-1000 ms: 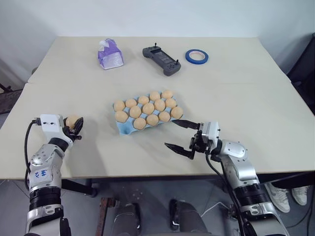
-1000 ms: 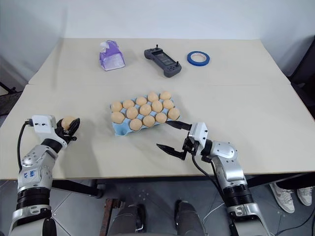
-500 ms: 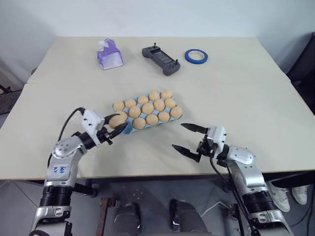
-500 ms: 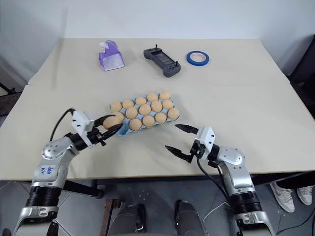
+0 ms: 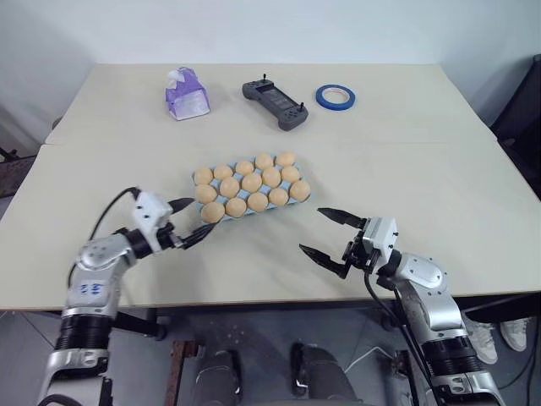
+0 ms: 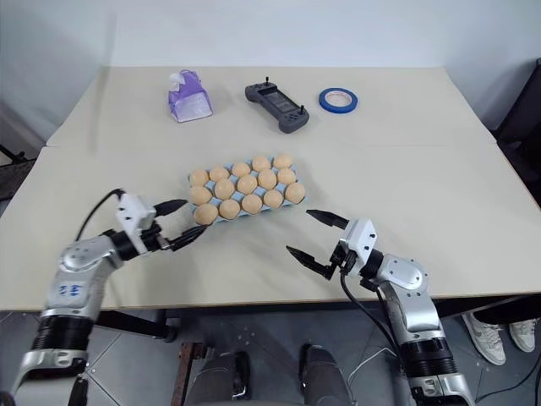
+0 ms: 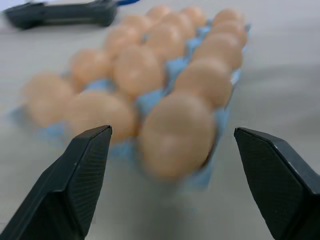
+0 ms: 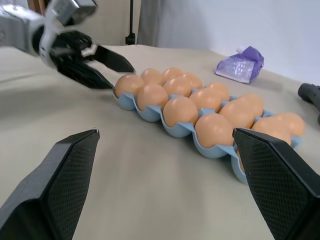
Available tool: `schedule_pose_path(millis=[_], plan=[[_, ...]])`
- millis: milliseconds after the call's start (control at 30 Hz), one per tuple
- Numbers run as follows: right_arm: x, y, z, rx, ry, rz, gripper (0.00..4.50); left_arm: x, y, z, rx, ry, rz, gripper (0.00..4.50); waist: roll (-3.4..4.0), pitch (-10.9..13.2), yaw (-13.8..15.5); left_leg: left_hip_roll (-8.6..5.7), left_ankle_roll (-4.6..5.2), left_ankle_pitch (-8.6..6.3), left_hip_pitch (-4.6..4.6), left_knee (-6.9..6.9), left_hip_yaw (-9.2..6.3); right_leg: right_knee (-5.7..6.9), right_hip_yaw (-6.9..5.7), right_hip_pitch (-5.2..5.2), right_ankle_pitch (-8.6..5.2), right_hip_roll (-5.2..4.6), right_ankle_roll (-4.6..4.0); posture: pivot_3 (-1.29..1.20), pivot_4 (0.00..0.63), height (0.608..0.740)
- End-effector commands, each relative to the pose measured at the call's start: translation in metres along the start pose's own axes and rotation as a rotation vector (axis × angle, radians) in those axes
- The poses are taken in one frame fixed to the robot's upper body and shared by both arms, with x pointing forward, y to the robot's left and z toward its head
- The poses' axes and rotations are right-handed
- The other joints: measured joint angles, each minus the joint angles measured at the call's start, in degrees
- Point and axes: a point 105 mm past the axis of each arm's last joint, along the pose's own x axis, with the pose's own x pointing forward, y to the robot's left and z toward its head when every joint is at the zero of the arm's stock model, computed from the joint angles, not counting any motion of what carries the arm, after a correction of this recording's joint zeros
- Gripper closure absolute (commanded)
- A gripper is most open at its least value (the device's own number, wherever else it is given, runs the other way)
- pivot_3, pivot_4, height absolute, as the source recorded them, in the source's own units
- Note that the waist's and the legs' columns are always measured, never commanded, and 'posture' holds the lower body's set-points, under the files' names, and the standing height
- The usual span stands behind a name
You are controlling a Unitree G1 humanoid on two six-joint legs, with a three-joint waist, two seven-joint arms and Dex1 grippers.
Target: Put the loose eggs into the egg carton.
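1. I am seeing the left gripper (image 5: 188, 221) now sitting at the near-left corner of the egg carton (image 5: 221, 222), where a second ago it was far out by the table's left edge pinching an egg; its jaws are now standing spread and empty, just short of the corner egg (image 5: 212, 211).
2. That egg is now resting in the near-left cup, and the loose eggs (image 5: 250, 183) are filling all fifteen cups.
3. The right gripper (image 5: 330, 232) is hovering near-right of the carton, apart from it, jaws spread wide with nothing between them.
4. The beige table (image 5: 423, 161) is lying under a pale wall; a seam is crossing it at the left.
5. Along the far edge are sitting a purple bag (image 5: 186, 95), a dark controller (image 5: 276, 103) and a blue tape roll (image 5: 336, 96), well apart from the carton.
6. Bare tabletop is surrounding the carton on every side.
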Motion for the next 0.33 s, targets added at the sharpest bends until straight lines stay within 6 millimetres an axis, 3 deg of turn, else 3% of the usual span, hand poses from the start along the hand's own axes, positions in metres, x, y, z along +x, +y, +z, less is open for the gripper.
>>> schedule_pose_path(millis=[33, 167, 333], plan=[[-0.009, -0.008, 0.005, -0.022, 0.006, -0.023, 0.00, -0.022, -0.003, 0.012, 0.053, -0.005, -0.046, 0.31, 0.01, 0.00, 0.01, -0.01, 0.00, -0.01, 0.00, -0.01, 0.00, -0.03, 0.00, 0.00, 0.00, -0.03, -0.01, 0.00, 0.150, 0.740], [-0.016, -0.014, 0.001, -0.022, 0.027, -0.037, 0.00, -0.042, -0.005, -0.003, 0.065, 0.057, -0.025, 0.31, 0.02, 0.01, 0.14, 0.00, -0.01, -0.02, 0.00, -0.03, -0.03, -0.10, -0.02, 0.02, -0.01, -0.24, -0.05, 0.00, 0.150, 0.740], [-0.019, -0.018, -0.004, -0.020, 0.041, -0.026, 0.00, -0.046, -0.010, -0.013, 0.057, 0.069, 0.024, 0.31, 0.02, 0.01, 0.09, 0.01, -0.02, -0.02, -0.02, -0.14, -0.03, -0.27, -0.02, 0.02, -0.02, -0.28, -0.17, 0.00, 0.150, 0.740]])
